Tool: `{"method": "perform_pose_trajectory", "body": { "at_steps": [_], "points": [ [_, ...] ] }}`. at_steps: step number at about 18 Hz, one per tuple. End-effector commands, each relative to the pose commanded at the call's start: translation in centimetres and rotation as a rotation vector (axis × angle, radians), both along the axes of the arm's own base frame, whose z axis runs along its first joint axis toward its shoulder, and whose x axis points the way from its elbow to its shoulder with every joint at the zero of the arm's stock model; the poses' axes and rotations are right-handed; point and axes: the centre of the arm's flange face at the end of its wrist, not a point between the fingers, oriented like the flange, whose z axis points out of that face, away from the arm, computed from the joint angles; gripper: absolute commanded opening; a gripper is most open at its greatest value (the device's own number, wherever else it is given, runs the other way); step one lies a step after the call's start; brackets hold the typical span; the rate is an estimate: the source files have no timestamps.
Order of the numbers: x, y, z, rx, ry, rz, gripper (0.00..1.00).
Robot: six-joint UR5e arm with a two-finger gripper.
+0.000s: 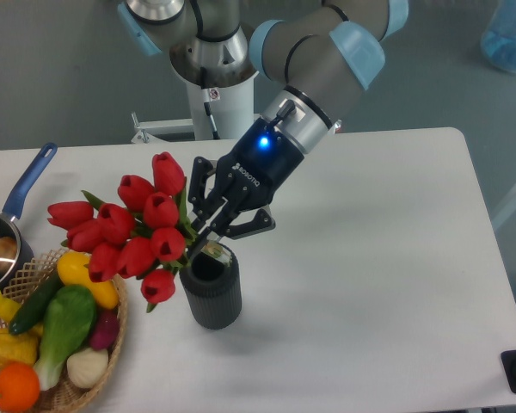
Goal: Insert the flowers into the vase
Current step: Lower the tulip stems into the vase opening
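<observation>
Reaching down from the upper part of the view, the gripper [208, 231] is being held tilted over the vase [212, 294], its black fingers closed around the green stems of the flowers [129, 225]. The bunch is being carried at a slant, with the red buds spread out to the left of the fingers and the stem ends being pointed towards the round mouth of the vase, right at its rim; whether the stems are reaching inside cannot be told, since the fingers are hiding that spot. The lowest bud is hanging just beside the vase's upper left wall. The vase is being left upright on the white table [387, 258], left of the middle. A blue light is glowing on the wrist above the fingers. At the lower left, a wicker basket [112, 344] of coloured vegetables is being kept near the vase, and a blue-handled saucepan [21, 194] is lying at the left edge behind it.
</observation>
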Motion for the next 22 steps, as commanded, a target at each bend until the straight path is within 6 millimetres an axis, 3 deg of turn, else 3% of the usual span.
{"method": "perform_pose_trajectory", "body": {
  "at_steps": [10, 22],
  "points": [
    [0.7, -0.8, -1.8, 0.086, -0.037, -0.053, 0.17],
    [-0.9, -2.1, -2.9, 0.11, -0.065, -0.032, 0.17]
  ]
}}
